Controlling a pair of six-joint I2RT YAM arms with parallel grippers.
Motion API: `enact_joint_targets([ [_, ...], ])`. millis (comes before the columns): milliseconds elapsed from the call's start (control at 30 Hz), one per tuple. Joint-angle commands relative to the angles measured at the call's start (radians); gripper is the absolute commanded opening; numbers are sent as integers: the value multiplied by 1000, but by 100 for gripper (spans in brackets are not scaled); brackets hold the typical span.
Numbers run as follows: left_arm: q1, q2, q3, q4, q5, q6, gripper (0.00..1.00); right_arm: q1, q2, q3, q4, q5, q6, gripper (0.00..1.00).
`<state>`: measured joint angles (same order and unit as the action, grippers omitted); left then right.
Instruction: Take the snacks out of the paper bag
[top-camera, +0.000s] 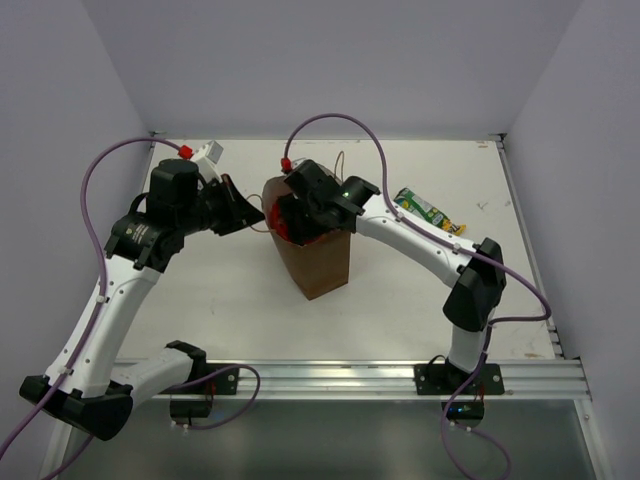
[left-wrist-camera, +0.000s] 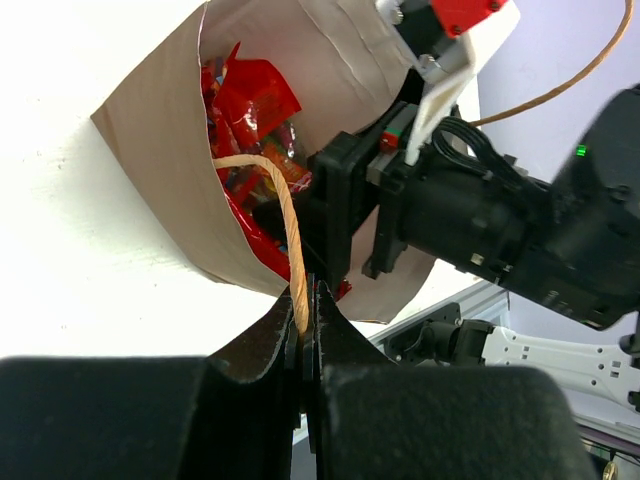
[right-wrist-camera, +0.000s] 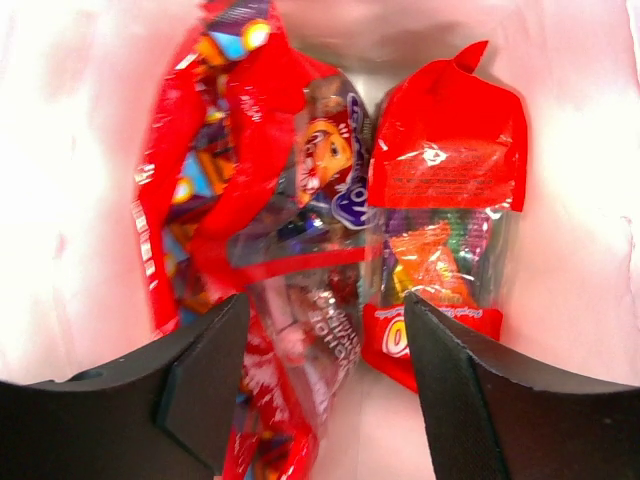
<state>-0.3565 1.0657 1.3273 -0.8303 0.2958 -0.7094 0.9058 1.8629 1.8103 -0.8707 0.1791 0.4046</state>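
Note:
The brown paper bag (top-camera: 320, 262) stands upright at the table's middle. My left gripper (left-wrist-camera: 307, 300) is shut on the bag's twine handle (left-wrist-camera: 282, 210), to the bag's left (top-camera: 245, 212). My right gripper (top-camera: 290, 220) reaches down into the bag's mouth; in the right wrist view it is open (right-wrist-camera: 325, 310) over several red crinkly snack bags (right-wrist-camera: 445, 210) inside, touching none. The red snacks also show in the left wrist view (left-wrist-camera: 250, 100). A long green-yellow packet (top-camera: 428, 211) lies on the table right of the bag.
The white table (top-camera: 200, 290) ends at a metal rail (top-camera: 350, 378) at the near edge. White walls close in the back and both sides. Purple cables loop above both arms.

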Motion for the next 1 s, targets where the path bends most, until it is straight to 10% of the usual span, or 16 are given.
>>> enact_joint_targets([
  [0,-2,-1,6,36,9,30,1,8,-53,-6,12,-41,-16,67],
  [567,-2,7,-7,63,49,24,2,24,61,85,19,-110,-62,86],
  [767,-2,11,-5,69,65,21,2,24,93,92,56,-66,-75,68],
  [967,-2,10,-8,65,60,24,2,24,62,70,73,-38,-70,12],
])
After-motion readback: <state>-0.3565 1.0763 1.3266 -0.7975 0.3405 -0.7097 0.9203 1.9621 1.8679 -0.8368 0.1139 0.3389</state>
